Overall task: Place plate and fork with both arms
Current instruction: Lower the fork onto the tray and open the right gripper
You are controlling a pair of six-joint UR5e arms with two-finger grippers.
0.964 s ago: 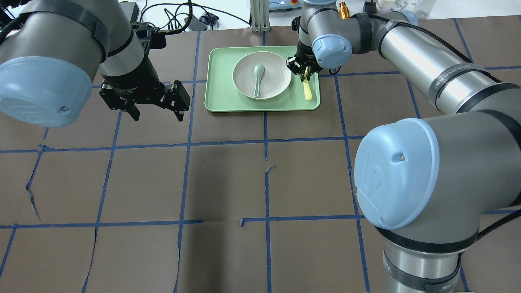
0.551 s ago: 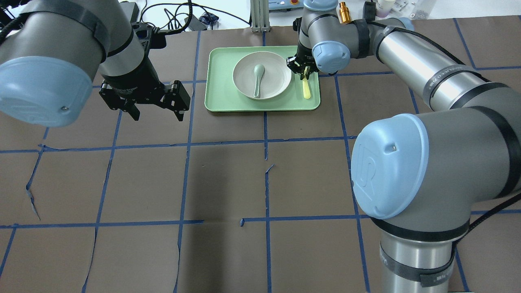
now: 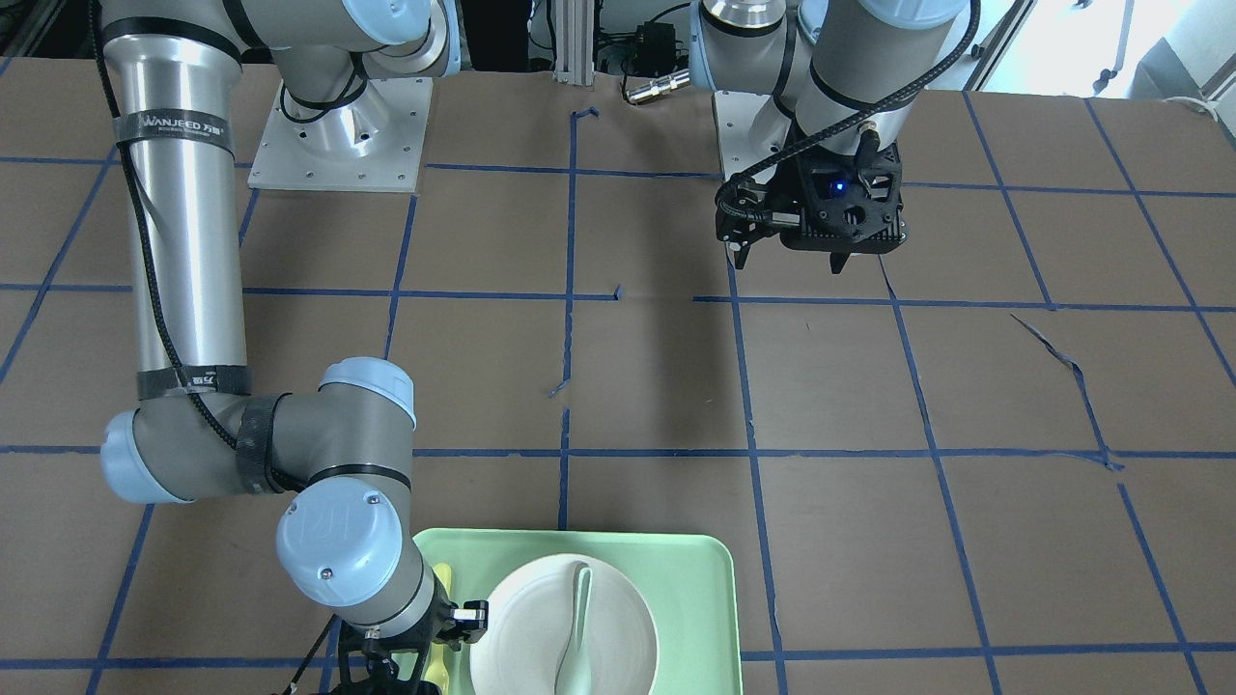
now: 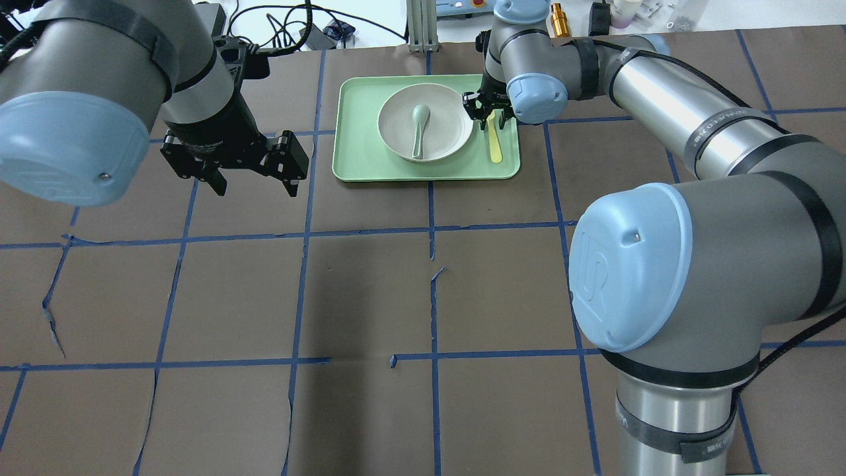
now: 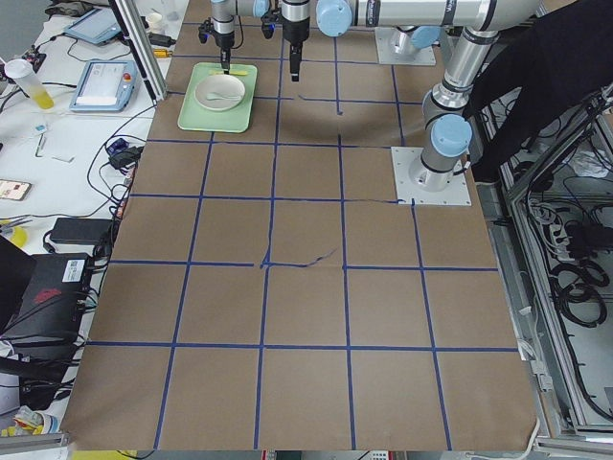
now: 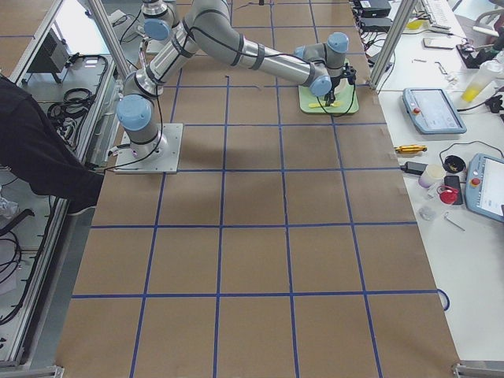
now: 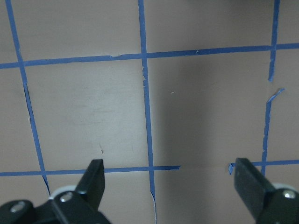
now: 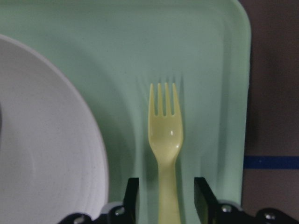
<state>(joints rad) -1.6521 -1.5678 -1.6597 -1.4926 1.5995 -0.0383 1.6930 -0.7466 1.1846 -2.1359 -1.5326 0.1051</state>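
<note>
The pale-yellow fork lies on the right side of the mint-green tray, beside the off-white plate. My right gripper is low over the fork. In the right wrist view the fork lies between the two fingers with a gap on each side, so the right gripper is open and astride the handle. The plate is to its left. My left gripper is open and empty above the table, left of the tray, and also shows in the front-facing view.
A grey-green spoon lies in the plate. The tray sits at the table's far middle. The brown table has blue tape lines. Cables and devices lie beyond the far edge.
My right arm has swung its elbow and lowered the held fork onto the tray, and the gripper has opened to let it go. The left arm has not moved.
</note>
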